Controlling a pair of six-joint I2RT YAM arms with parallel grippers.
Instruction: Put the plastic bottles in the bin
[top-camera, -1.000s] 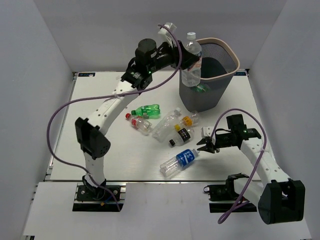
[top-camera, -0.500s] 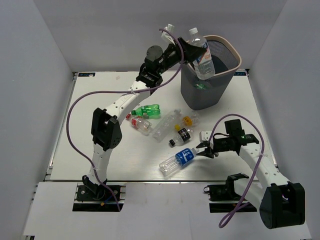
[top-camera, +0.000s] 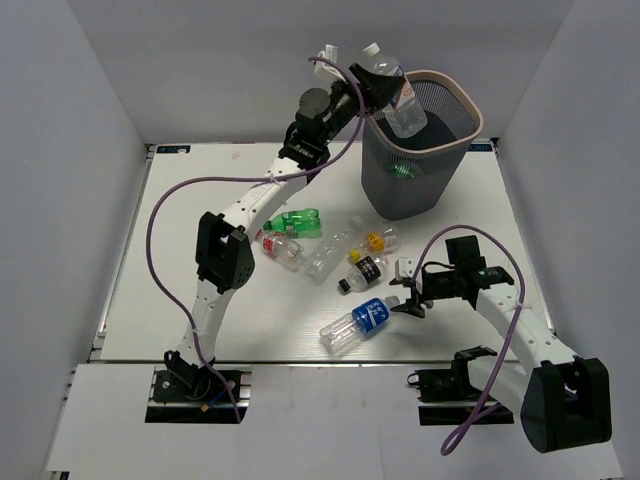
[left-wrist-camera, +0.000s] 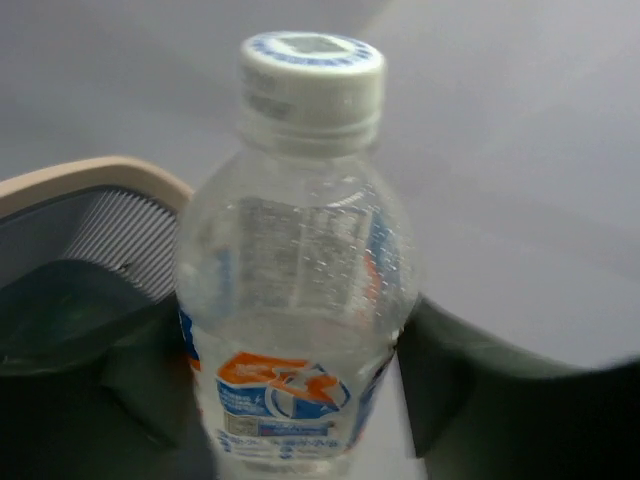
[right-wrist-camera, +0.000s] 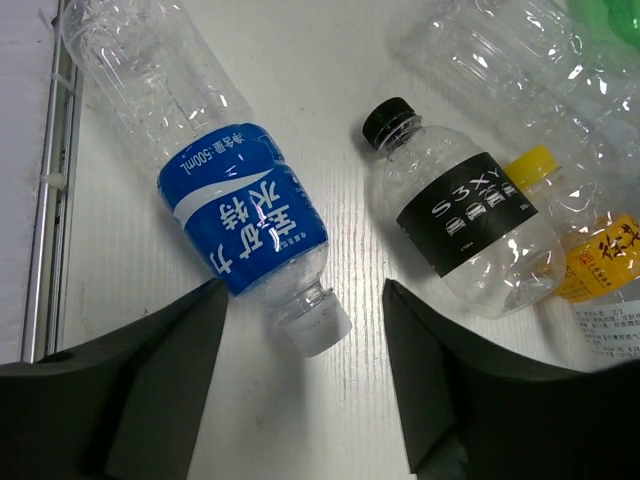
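The step in hand is the drop of one bottle, with the pick of the next being set up. The left gripper (top-camera: 374, 92) reaches out to the far right, above the bin (top-camera: 400, 195), and a clear white-capped bottle (left-wrist-camera: 300, 300) stands between its fingers (left-wrist-camera: 120, 400), tilted over the bin's beige rim. In the left wrist view a sliver of light shows between the bottle and one finger, so I cannot tell whether the gripper is clamping the bottle or letting it go. As I judge it, the next move there is simply a full release so that the bottle falls inside the mesh wall, not onto the rim.

The right gripper (right-wrist-camera: 302, 290) is released and holds nothing. Its fingers stand wide on either side of the white cap of the blue-labelled bottle (right-wrist-camera: 240, 210), which lies on its side on the counter (top-camera: 180, 300) near the right arm. Picking it up probably calls for moving further along the body, since the neck is narrow and the plastic is smooth.

Just beside it lies a black-labelled bottle (right-wrist-camera: 470, 230) with a black cap, touching a yellow-capped bottle (right-wrist-camera: 600, 250). Further left on the counter are a green bottle (top-camera: 295, 220), a red-capped bottle (top-camera: 280, 247) and a large clear bottle (top-camera: 328, 255). Something green shows inside the bin.
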